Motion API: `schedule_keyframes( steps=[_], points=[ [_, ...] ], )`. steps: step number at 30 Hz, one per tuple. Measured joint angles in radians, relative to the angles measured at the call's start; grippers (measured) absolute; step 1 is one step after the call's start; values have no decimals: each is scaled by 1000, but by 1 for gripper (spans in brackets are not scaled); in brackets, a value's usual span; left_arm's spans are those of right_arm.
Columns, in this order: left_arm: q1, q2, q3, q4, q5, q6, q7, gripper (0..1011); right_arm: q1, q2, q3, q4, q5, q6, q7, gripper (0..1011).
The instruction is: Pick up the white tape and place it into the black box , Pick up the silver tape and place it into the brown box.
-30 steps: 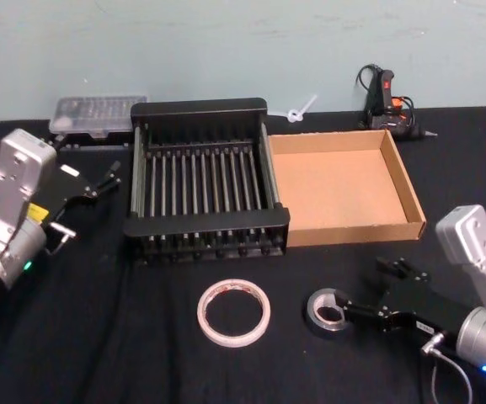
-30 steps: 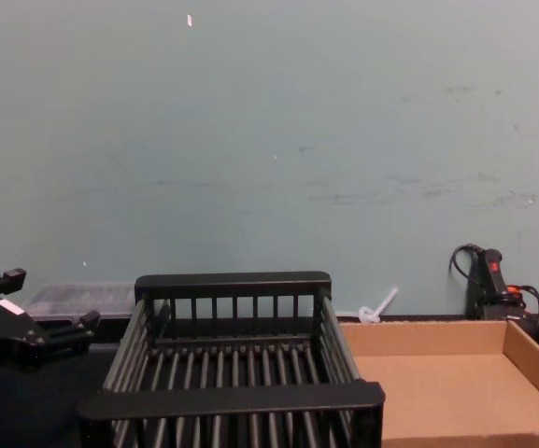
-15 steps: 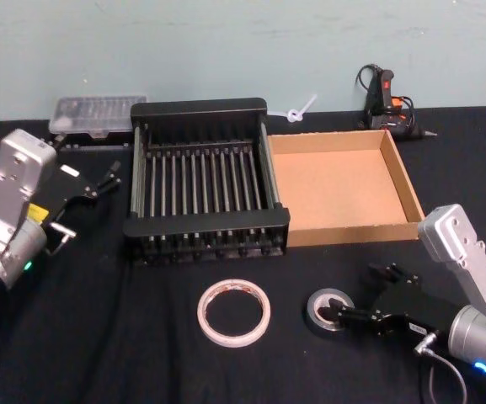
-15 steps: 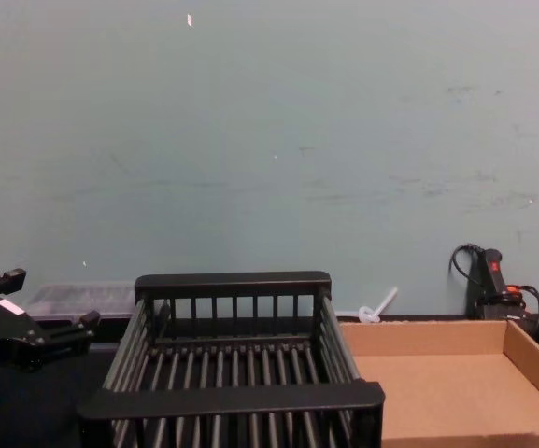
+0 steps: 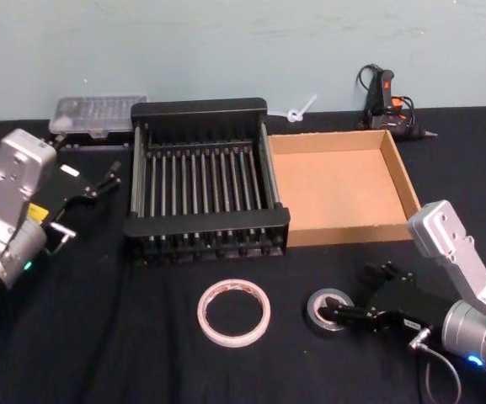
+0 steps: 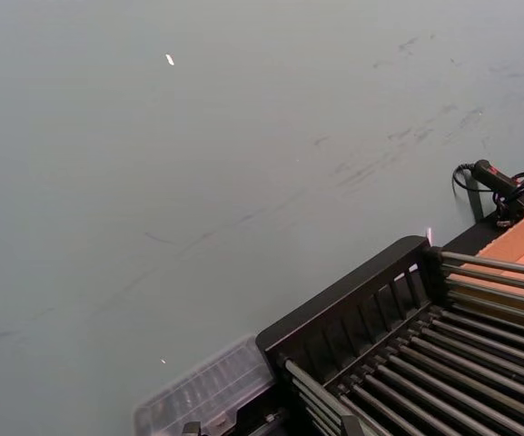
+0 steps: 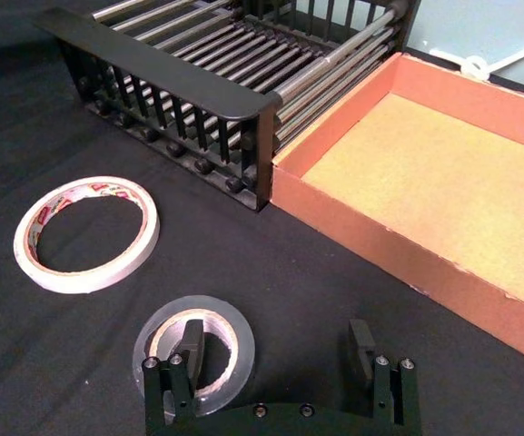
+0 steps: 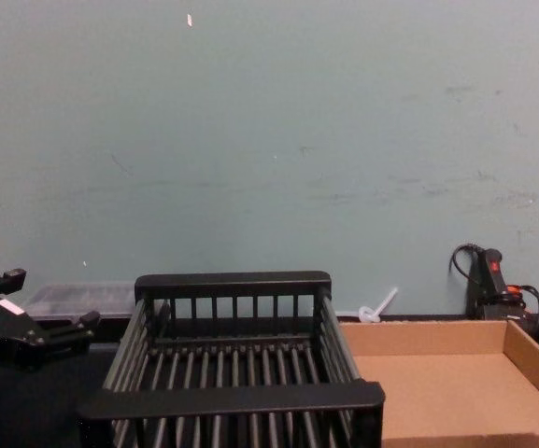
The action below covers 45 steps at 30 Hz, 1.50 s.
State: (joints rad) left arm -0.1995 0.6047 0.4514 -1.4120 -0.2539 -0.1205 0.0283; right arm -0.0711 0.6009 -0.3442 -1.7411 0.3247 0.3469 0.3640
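The silver tape [image 5: 317,301] [image 7: 237,350] lies flat on the black table, front right. My right gripper [image 5: 354,295] [image 7: 275,347] is open and low over it, with one finger inside the roll's core and the other outside, beside the roll. To its left lies the white tape [image 5: 205,313] [image 7: 89,280], untouched. Behind them stand the black box [image 5: 205,225] [image 7: 171,84] [image 8: 232,399] and, touching its right side, the brown box [image 5: 352,231] [image 7: 361,227] [image 8: 531,355]; nothing lies in either. My left gripper [image 5: 87,164] [image 8: 54,299] hangs open, left of the black box.
A clear plastic case [image 5: 98,114] sits at the back left. A glue gun [image 5: 386,97] [image 8: 491,280] with its cable stands at the back right, and a white zip tie [image 5: 301,109] lies behind the boxes. Both tapes lie on the black table in front of the boxes.
My right arm has swung left and lowered, carrying the open gripper further over the silver tape. Neither tape has moved, and the left arm is still.
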Motion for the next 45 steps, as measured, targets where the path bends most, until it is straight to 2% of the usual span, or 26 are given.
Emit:
schedule_keyframes(
  steps=[26,30,33,36,37,38,40,42,45],
  points=[
    [0,0,0,0,0,0,0,1001,1,-11,-1,7,-17,9,8,993],
    [0,0,0,0,0,0,0,1001,1,-10,-1,7,-15,9,8,930],
    [0,0,0,0,0,0,0,1001,1,-10,-1,6,-15,8,8,824],
    [0,0,0,0,0,0,0,1001,1,-10,-1,6,-15,8,8,769],
    [0,0,0,0,0,0,0,1001,1,-10,-1,6,-14,8,8,710],
    [0,0,0,0,0,0,0,1001,1,-10,-1,6,-14,8,8,710],
    [0,0,0,0,0,0,0,1001,1,-10,-1,6,-14,8,8,630],
    [0,0,0,0,0,0,0,1001,1,-10,-1,6,-14,8,8,591],
    [0,0,0,0,0,0,0,1001,1,-10,-1,6,-14,7,8,449]
  ],
)
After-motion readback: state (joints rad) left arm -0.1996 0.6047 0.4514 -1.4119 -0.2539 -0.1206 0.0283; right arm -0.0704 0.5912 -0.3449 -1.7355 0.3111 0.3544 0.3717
